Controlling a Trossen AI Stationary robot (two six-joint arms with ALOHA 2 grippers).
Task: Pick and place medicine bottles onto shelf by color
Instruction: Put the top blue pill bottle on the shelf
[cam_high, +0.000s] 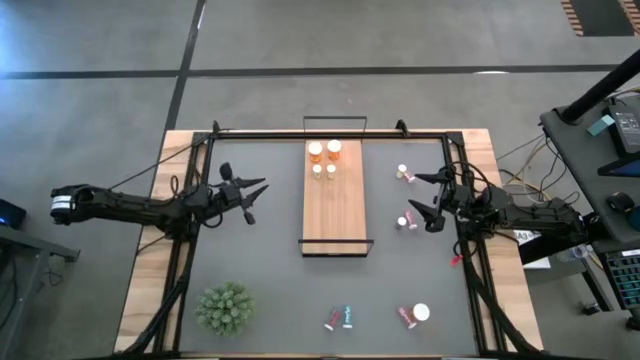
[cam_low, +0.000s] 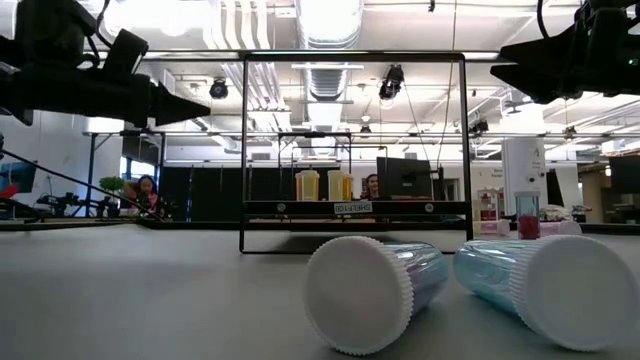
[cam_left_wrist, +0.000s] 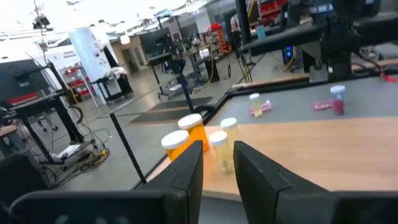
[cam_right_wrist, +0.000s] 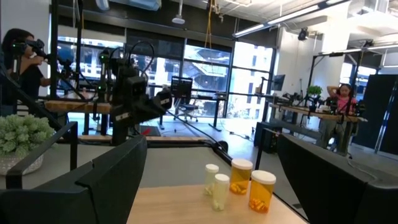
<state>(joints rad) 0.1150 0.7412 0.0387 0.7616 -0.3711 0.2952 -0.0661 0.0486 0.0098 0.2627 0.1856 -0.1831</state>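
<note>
From above: my left gripper (cam_high: 252, 197) hangs over the grey tabletop (cam_high: 260, 280) left of the shelf (cam_high: 336, 205), fingers slightly apart with nothing in them. My right gripper (cam_high: 425, 200) sits on the other side, fingers spread wide and empty, one pink bottle (cam_high: 407, 222) lying just beside it and another (cam_high: 404, 173) a bit farther back. The shelf is a long pale wood plank with thin black wire ends. At its far end stand two fat orange bottles (cam_high: 324, 150) and two slim white ones (cam_high: 324, 170), all white-capped. Near the front edge lie a pink and a teal bottle (cam_high: 340, 318), plus a pink one next to a wider white cap (cam_high: 414, 315). A spiky green plant (cam_high: 225, 307) sits front left.

Low view: two clear teal cylinders (cam_low: 375, 292) lie on their sides, ribbed white caps facing the camera, touching or nearly. Behind them the shelf's wire frame (cam_low: 352, 150) stands with the orange bottles (cam_low: 322, 185) on it.

Left wrist: my dark fingers (cam_left_wrist: 189, 174) sit close together, aimed at the orange (cam_left_wrist: 186, 138) and white bottles (cam_left_wrist: 224, 144) on the wood.

Right wrist: my chunky fingers (cam_right_wrist: 118, 177) stand far apart, the same four bottles (cam_right_wrist: 239, 185) between them farther off.
</note>
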